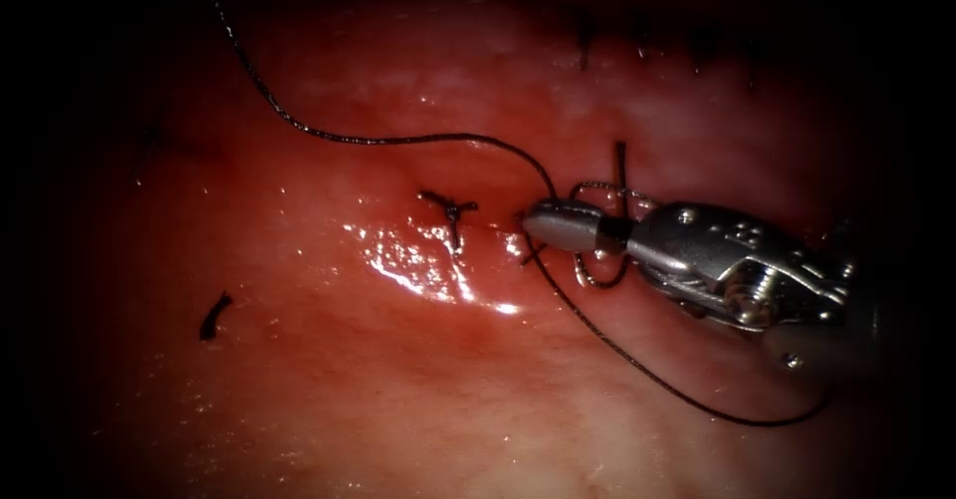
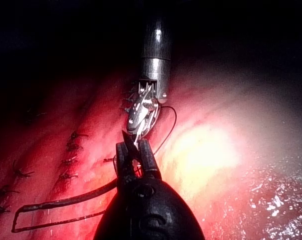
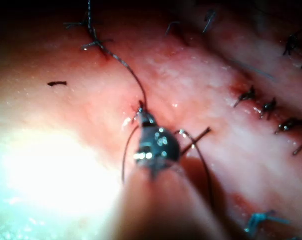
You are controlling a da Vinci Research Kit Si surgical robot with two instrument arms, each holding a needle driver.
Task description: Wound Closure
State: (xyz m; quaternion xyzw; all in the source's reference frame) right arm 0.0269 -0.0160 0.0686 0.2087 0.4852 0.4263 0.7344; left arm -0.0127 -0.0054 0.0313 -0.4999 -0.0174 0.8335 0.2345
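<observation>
Endoscope view: my right tool (image 1: pixel 538 224) lies low over the tissue (image 1: pixel 329 379), jaws closed at the point where the thread (image 1: pixel 398 140) meets the surface, with loops of thread lying beneath and beside the jaws. I judge it is gripping thread, not the needle; I can't pick out the needle anywhere. A tied stitch (image 1: pixel 450 208) sits just left of the tip, and a cut end of thread (image 1: pixel 213 317) lies well apart toward the tissue's left side.

Left wrist view: my left tool (image 2: pixel 137 150) hangs close to the right one, dark jaws parted; whether anything lies between them I cannot tell. A row of finished stitches (image 2: pixel 71 147) runs beside it.

Right wrist view: thread runs slack from the jaws past other stitches and out of view.

Handling: thread is light, limp, snags easily; grip it mid-strand, away from knots. Tissue is soft and wet-looking, likely slippery. Open room lies toward the tissue's near edge.
</observation>
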